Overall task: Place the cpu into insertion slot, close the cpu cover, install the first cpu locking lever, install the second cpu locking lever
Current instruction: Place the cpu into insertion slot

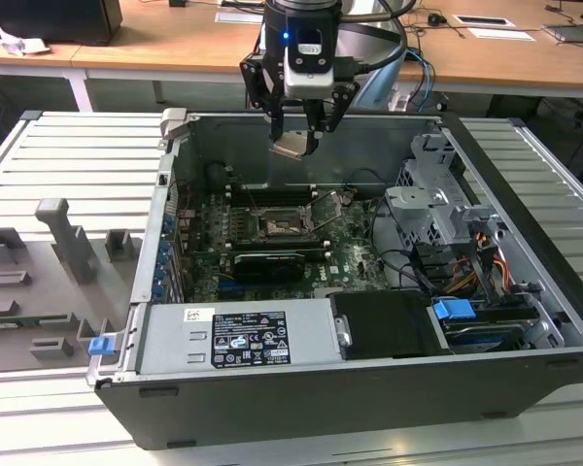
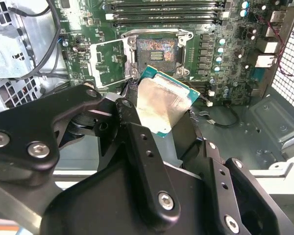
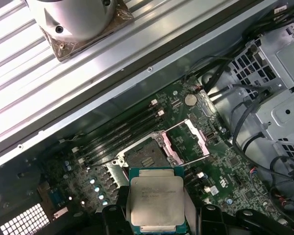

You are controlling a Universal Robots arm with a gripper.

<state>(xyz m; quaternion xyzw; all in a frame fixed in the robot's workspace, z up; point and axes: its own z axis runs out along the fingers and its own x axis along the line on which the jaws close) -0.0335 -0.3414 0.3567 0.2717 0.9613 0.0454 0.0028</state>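
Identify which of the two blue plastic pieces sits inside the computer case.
The larger blue tab at the exterior view's right, down inside the case; the small blue clip sits outside its wall, at the view's left.

A ribbed grey metal table [image 1: 49, 155] carries the open computer case [image 1: 301, 398] lying on its side; toward the exterior view's left, grey holder blocks [image 1: 73, 243] sit beside it.
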